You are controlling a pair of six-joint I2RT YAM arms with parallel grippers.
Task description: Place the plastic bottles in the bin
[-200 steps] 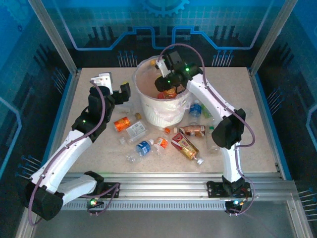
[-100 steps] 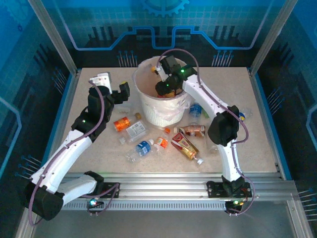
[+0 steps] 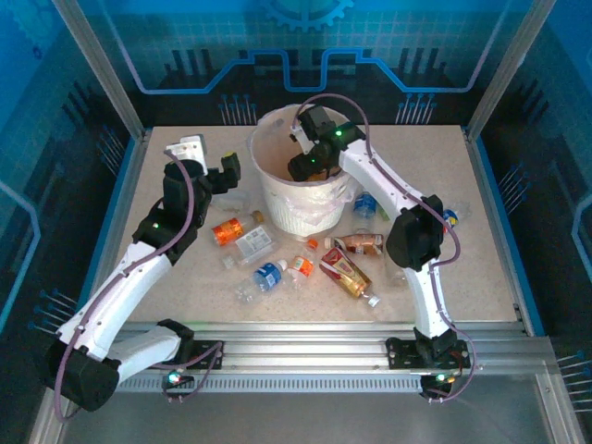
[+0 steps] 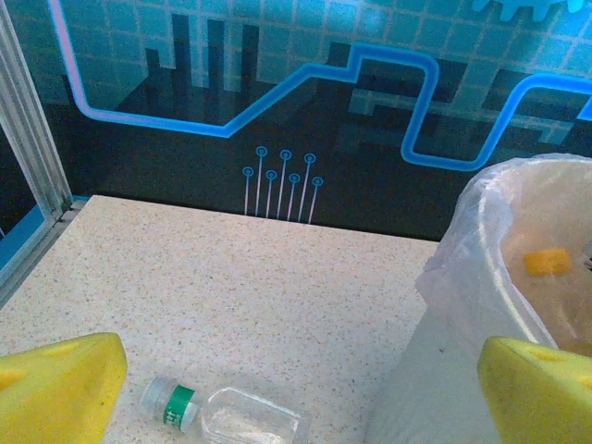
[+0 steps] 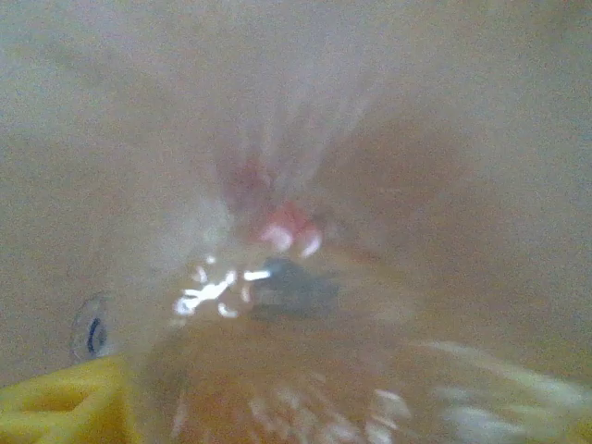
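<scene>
Where the table runs nearest the arm bases, the plastic bottles [image 3: 347, 273] lie scattered before the bin [image 3: 287, 211], with red, orange, blue and brown labels, some crushed. The left gripper [image 4: 296, 370] gapes wide, holding nothing; its wrist camera catches a clear green-banded bottle [image 4: 227, 418] beside the bin's liner. Farther back the right gripper [image 3: 303, 166] hangs inside the bin; its own view is blur, so its grip I cannot tell.

Matt, grainy speckled beige desk [image 4: 231, 296]; glossy clear plastic bottle with green band [image 4: 227, 418]; crinkled, translucent thin plastic liner [image 4: 462, 277] on round white bin [image 3: 289, 211].
</scene>
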